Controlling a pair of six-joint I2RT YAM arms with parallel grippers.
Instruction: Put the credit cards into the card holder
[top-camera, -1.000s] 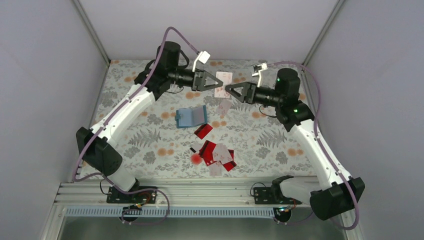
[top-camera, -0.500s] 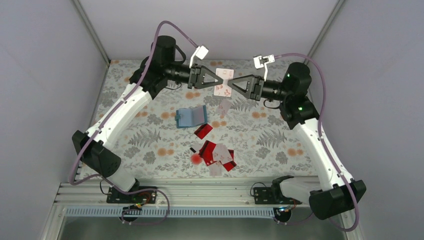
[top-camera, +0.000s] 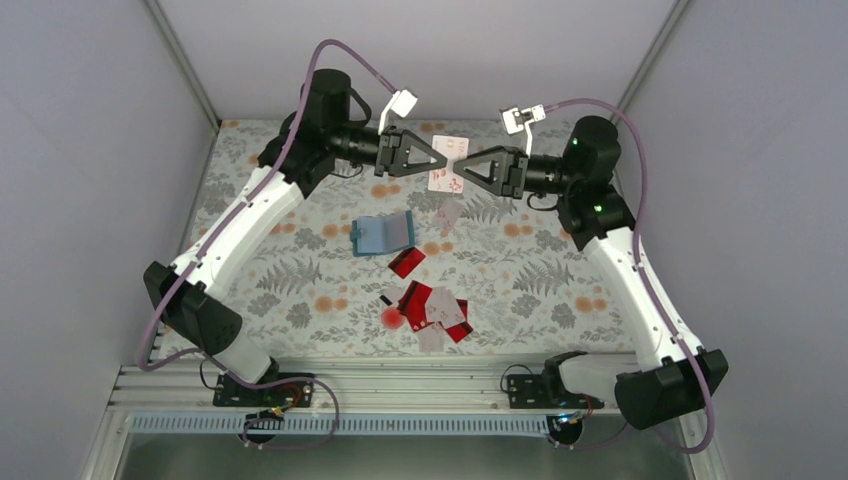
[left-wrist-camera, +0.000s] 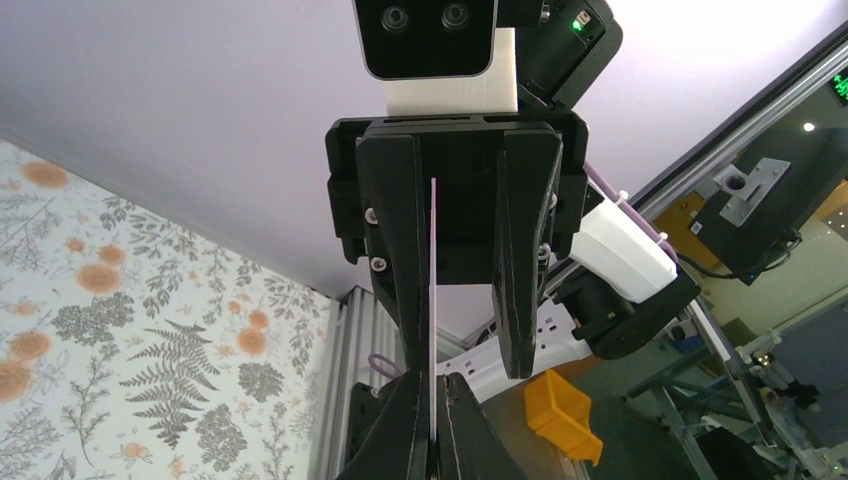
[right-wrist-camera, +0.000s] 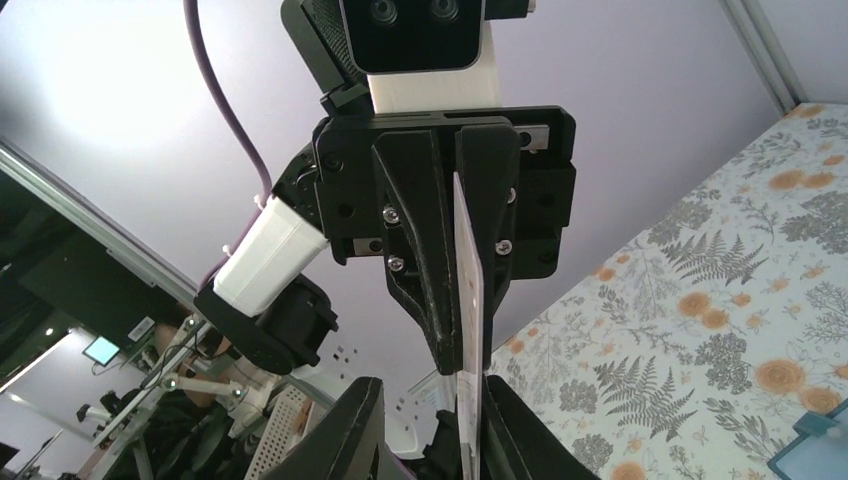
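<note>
Pale card held above the bench at 12 o'clock, between left gripper and right gripper, judged a handover. Card holder lies at centre, loose credit cards at 6 o'clock.
Left wrist: left jaws pinched shut on the card's edge.
Right wrist: right jaws parted, straddling the card, not yet clamped

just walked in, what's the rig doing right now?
Looks like a mid-air hand-off of one pale card. The left gripper is shut on it. The right gripper faces it, fingers open on either side of the card. The blue card holder lies on the table, with the other cards loose nearby, untouched right now.
</note>
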